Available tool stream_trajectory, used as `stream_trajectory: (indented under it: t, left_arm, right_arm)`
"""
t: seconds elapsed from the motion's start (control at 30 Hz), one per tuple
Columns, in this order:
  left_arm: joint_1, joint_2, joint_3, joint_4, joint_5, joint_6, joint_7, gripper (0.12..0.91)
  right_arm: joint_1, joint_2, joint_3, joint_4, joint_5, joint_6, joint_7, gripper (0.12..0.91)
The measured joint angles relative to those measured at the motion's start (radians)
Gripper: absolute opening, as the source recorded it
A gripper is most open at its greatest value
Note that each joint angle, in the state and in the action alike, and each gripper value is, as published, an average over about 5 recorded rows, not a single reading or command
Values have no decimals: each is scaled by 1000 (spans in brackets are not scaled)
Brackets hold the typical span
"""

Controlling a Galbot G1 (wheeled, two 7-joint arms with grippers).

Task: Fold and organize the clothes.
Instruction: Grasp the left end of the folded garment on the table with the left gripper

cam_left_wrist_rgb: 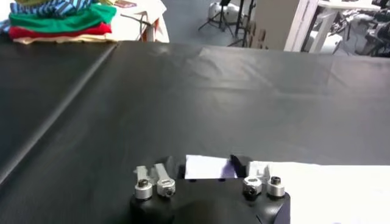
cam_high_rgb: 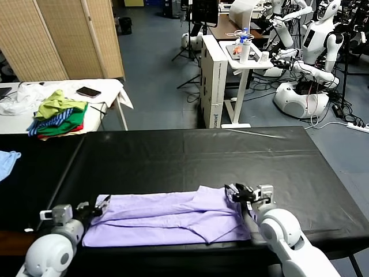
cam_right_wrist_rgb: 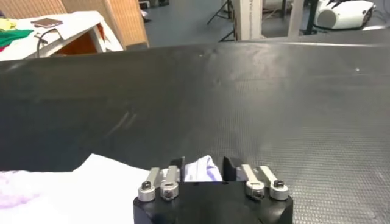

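Nearest the head camera, we find both grippers at the near edge of the black table point(cam_high_rgb: 190, 153), each at one end of the T-shirt point(cam_high_rgb: 167, 219). We take this table as our landmark.

At the shirt's left end, the left gripper point(cam_high_rgb: 99, 206) meets the fabric. In its wrist view, the left gripper point(cam_left_wrist_rgb: 207, 168) has its jaws wide open, with a fold of pale cloth between them.

At the shirt's right end, the right gripper point(cam_high_rgb: 245, 196) sits on the upper corner of the fabric. Its wrist view shows the right gripper point(cam_right_wrist_rgb: 203, 169) with jaws about half open, closing on a small peak of lavender cloth.

We see the T-shirt lying flat along the table's near edge, folded lengthwise into a long band, with one diagonal flap crossing near its right end.

Beyond the shirt, the table surface runs dark to its far edge. At the table's left edge a light blue garment point(cam_high_rgb: 8, 161) lies partly in view.

Past the table's far left corner stands a white side table point(cam_high_rgb: 109, 86) carrying a pile of green, yellow, striped and red garments point(cam_high_rgb: 59, 114) and a dark phone point(cam_high_rgb: 88, 92).
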Motion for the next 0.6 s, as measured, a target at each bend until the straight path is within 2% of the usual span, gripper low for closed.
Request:
stream_trajectory:
  t: [0.07,0.13,0.4,0.5,0.6]
  left_arm:
    - [1,-2,1,-1,1,0,0,256]
    - [1,-5,2,-2,6,-2,1,178]
    - [-3,-15,6,2,37,-16,5,149]
    - [2,-16,4,-2,44,-15,7,149]
    - [11,-17,-2,-16,44,-10,6,159]
  right_arm:
    - [-6,4,4,2,-19,15,1,160]
    - [-14,6,9,5,-33,27,2,154]
    - [-36,7,17,18,-38,18,-18,160]
    - [-45,2,23,31,-36,6,-31,257]
    - [-56,-8,35,49,-34,5,-42,434]
